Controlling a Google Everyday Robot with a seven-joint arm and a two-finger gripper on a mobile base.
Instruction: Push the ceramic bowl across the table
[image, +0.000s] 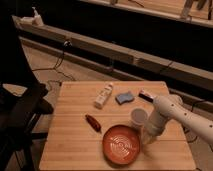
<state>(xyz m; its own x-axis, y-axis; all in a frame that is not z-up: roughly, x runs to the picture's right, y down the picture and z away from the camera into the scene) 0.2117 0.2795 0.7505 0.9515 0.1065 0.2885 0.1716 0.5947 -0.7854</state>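
- One ceramic bowl (121, 145) is seen near the front edge of the desk (70, 145), right of centre.
- One whitish cup (139, 117), one dark-red object (93, 122), one pale bottle (103, 95) and one blue pad (124, 98) are counted.
- The white arm (172, 113) is bent down from the right; the tool (148, 139) is lowered just beside the bowl's right rim, and its state cannot be told.

Smooth white tubular arm (172, 112), pale claw (148, 140)

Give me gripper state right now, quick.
Gripper: down at the right rim of the ceramic bowl, near the table's front right; whether it is open, shut or holding anything cannot be told.
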